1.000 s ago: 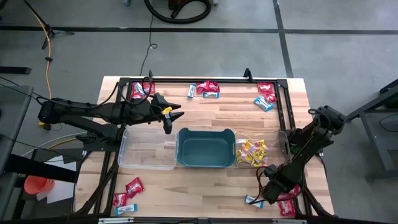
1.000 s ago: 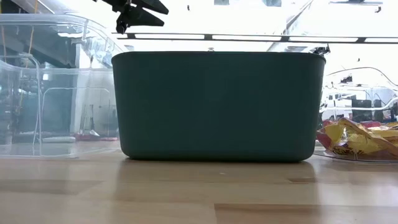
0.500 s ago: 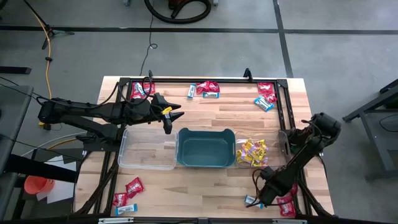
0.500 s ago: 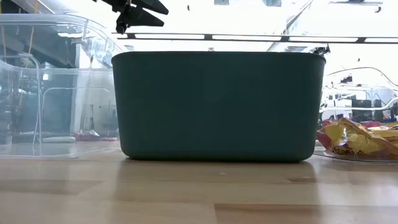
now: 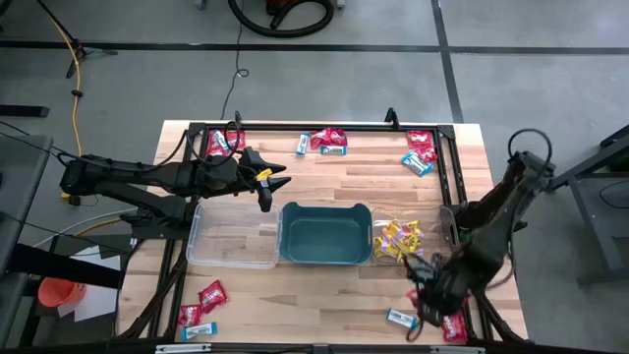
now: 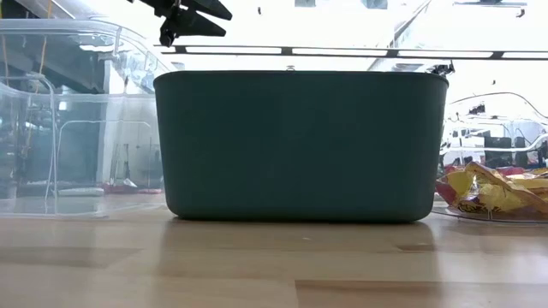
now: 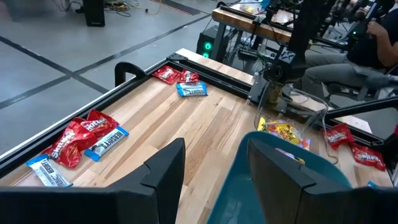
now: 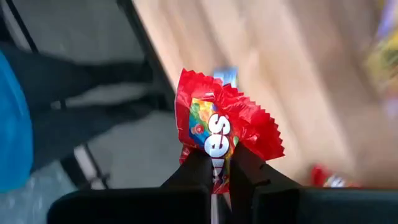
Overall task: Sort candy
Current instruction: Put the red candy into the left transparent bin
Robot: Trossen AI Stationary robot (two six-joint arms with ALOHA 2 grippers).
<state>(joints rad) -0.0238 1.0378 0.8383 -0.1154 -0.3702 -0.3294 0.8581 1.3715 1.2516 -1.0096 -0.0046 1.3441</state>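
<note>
While my right claw [image 8: 219, 165] hangs above the table's near right corner, its fingers are pinched on a red packet [image 8: 219, 134], lifted clear of the wood. A blue-and-white packet [image 5: 400, 318] lies just left of it on the table [image 5: 324, 295]. My left claw [image 5: 267, 183] hovers with fingers parted at the far edge of the clear bin [image 5: 231, 236], beside the teal tub [image 5: 326, 234]. Yellow packets [image 5: 398, 239] fill the right bin.

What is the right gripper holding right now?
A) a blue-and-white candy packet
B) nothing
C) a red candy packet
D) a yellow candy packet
C: in the right wrist view, the right gripper has its jaws shut on a red candy packet, held clear of the table.
</note>
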